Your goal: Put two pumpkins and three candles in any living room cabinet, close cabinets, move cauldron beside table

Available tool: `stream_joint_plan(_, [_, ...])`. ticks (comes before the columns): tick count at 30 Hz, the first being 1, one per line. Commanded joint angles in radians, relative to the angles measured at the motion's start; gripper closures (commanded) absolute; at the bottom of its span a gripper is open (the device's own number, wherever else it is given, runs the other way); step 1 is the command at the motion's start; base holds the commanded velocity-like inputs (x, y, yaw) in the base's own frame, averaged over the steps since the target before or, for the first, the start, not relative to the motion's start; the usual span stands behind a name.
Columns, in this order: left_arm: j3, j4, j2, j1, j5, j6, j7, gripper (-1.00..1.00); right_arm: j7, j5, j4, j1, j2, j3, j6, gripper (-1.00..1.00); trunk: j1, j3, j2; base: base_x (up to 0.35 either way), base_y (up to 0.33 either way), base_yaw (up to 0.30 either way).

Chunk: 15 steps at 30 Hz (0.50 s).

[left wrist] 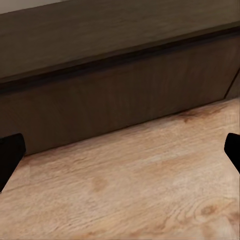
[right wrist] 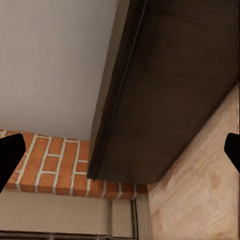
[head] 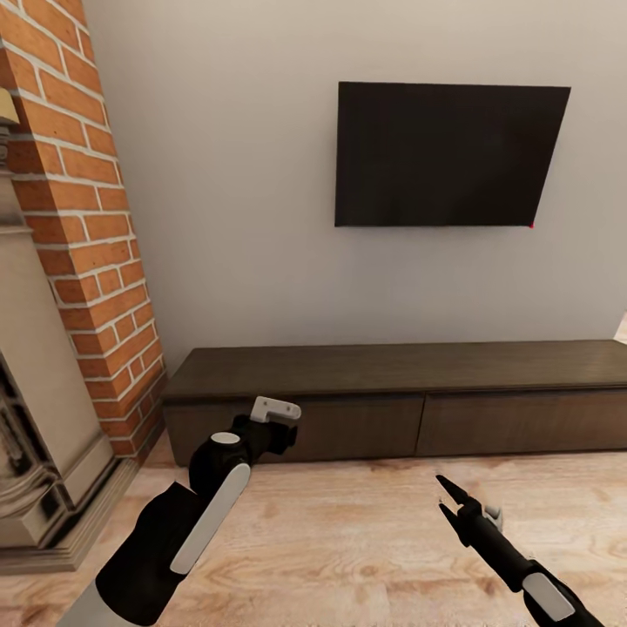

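Cabinet (head: 396, 396), the long, low, dark brown wood unit with flat handle-less fronts, stands against the pale grey wall below a black wall-mounted television (head: 448, 155), its left end beside the red brick fireplace surround (head: 83, 235). Both fronts look shut flush. My left pincer (head: 277, 416) hangs some way before the left drawer front (left wrist: 120, 95), well above the light wood plank floor (head: 348, 540), and its black fingertips (left wrist: 9, 155) sit far apart at the picture's edges, so I judge it wide and empty. My right pincer (head: 448, 498) hovers lower, well apart from the cabinet, likewise wide with nothing held. I judge I am squared up here to pull a drawer open.
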Motion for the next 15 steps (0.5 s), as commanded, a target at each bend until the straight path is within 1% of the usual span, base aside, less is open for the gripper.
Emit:
stream_joint_plan(1, [-0.004, -0.002, 0.001, -0.001, 0.010, 0.002, 0.011, -1.00, 0.001, -0.009, 0.013, -0.001, 0.000, -0.019, 0.009, -1.00, 0.000, -0.005, -0.001, 0.000, 0.000, 0.000])
stream_joint_plan(2, [-0.006, -0.003, 0.001, -0.001, 0.010, 0.001, 0.011, -1.00, 0.001, -0.010, 0.021, -0.001, 0.000, -0.047, 0.014, -1.00, 0.001, -0.009, -0.001, 0.000, 0.000, 0.000])
stream_joint_plan(4, [-0.007, -0.003, 0.001, -0.001, 0.010, 0.001, 0.011, -1.00, -0.001, -0.010, 0.027, -0.002, 0.001, -0.076, 0.025, -1.00, 0.002, -0.017, -0.001, 0.000, 0.000, 0.000])
stream_joint_plan(5, [-0.008, -0.003, 0.001, -0.001, 0.010, 0.001, 0.010, -1.00, -0.003, -0.011, 0.031, -0.004, 0.002, -0.101, 0.036, -1.00, 0.002, -0.020, -0.002, 0.000, 0.000, 0.000])
stream_joint_plan(7, [-0.008, -0.003, 0.001, -0.001, 0.010, 0.001, 0.009, -1.00, -0.013, -0.012, 0.035, -0.012, 0.003, -0.129, 0.047, -1.00, 0.003, -0.028, -0.002, 0.000, 0.000, 0.000])
stream_joint_plan(10, [-0.009, 0.000, 0.001, -0.001, 0.010, -0.010, 0.010, -1.00, -0.027, -0.019, 0.039, -0.018, 0.002, -0.150, 0.054, -1.00, 0.004, -0.040, -0.003, 0.000, 0.000, 0.000])
stream_joint_plan(15, [-0.009, 0.001, 0.001, -0.001, 0.010, -0.028, 0.011, -1.00, -0.035, -0.040, 0.038, -0.021, 0.000, -0.161, 0.057, -1.00, 0.006, -0.059, -0.004, 0.000, 0.000, 0.000])
